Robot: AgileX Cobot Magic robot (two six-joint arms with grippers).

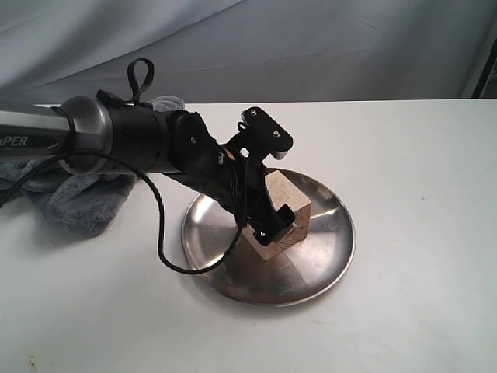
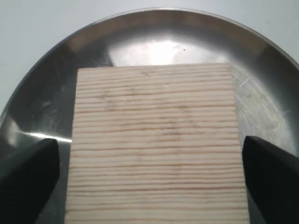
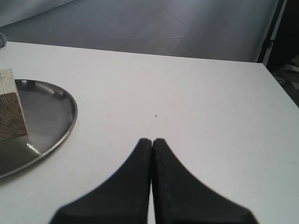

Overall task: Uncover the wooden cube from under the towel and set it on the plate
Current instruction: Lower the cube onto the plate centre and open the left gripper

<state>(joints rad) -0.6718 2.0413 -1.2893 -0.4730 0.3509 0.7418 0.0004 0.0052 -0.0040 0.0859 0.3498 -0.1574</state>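
On the white surface point(image 1: 419, 194), the exterior view alone shows the grey-blue towel point(image 1: 78, 198), bunched at the steel plate's point(image 1: 326, 256) 10 o'clock. The wooden cube point(image 1: 289, 198) stands near the plate's middle between the fingers of the left end effector point(image 1: 276, 223); the left wrist view shows a sliver of plate beside one finger, so I cannot tell whether it grips. Only the right wrist view shows the right end effector point(image 3: 152, 140), closed over bare surface.

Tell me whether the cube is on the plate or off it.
On it. The cube rests on the plate, inside the rim; the right wrist view shows its base meeting the steel.
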